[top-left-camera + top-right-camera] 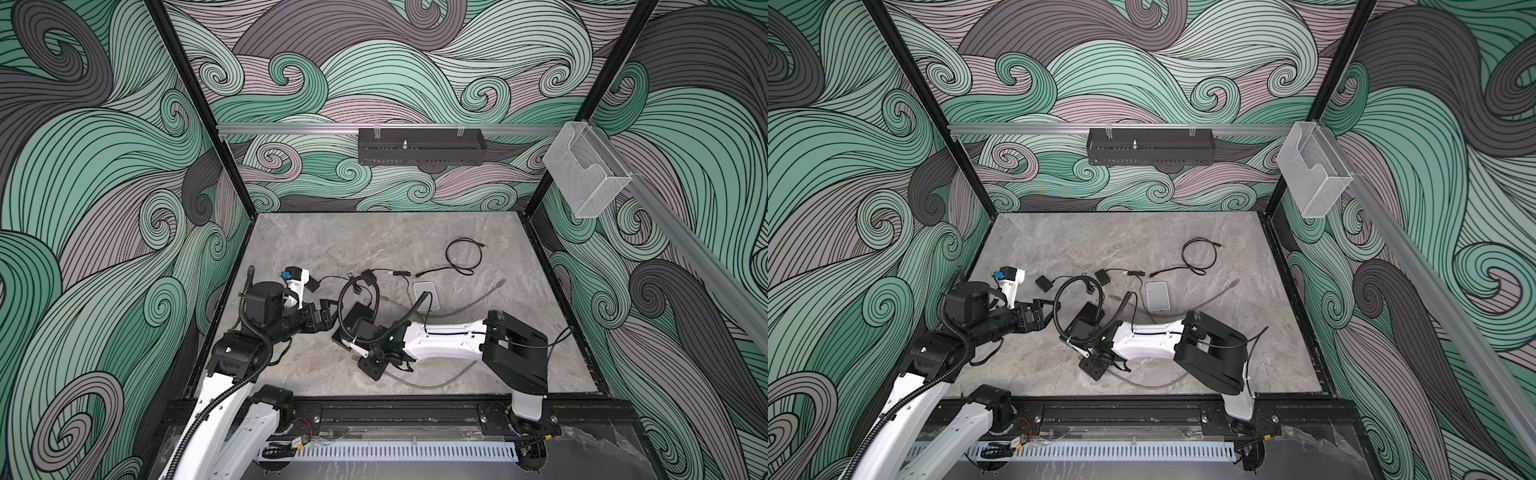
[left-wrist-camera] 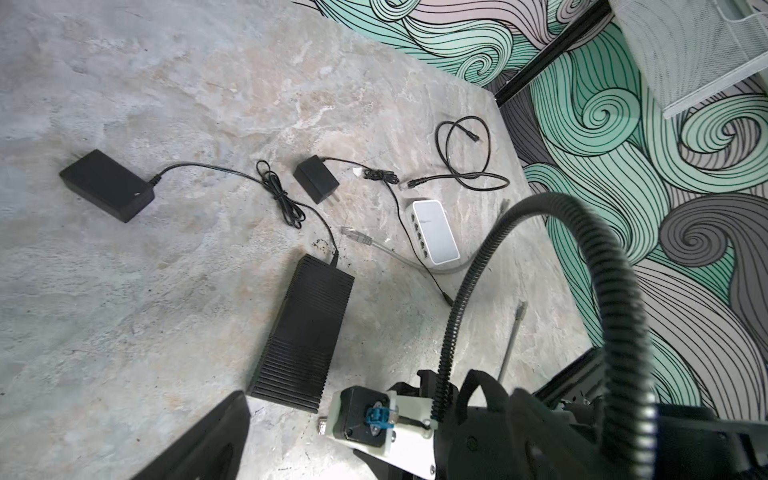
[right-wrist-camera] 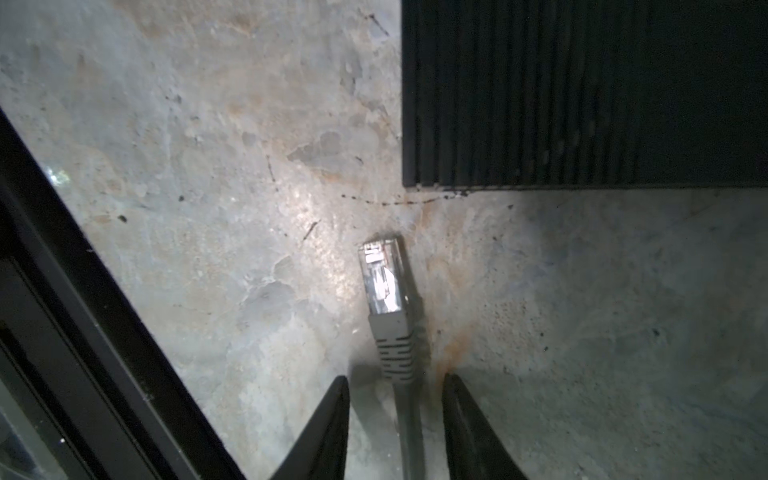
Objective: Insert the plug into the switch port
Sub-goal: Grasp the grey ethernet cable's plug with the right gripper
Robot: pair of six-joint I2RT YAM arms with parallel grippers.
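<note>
The plug (image 3: 384, 282), a clear-tipped network plug on a grey cable, lies flat on the stone table near a corner of a black ribbed power brick. My right gripper (image 3: 395, 378) straddles the cable just behind the plug, open, with a gap between each finger (image 3: 332, 419) and the cable. The switch (image 1: 427, 296) (image 1: 1157, 296) (image 2: 436, 230) is a small white box further back, its row of ports facing left. A second grey plug (image 2: 357, 237) lies beside those ports. My left gripper (image 1: 330, 312) hovers open and empty left of the brick.
The black ribbed power brick (image 2: 305, 332) (image 3: 582, 91) lies between both grippers. Two black adapters (image 2: 108, 185) (image 2: 316, 178) and a looped black cable (image 1: 463, 257) lie behind. The black front rail (image 3: 83, 332) runs close by the right gripper.
</note>
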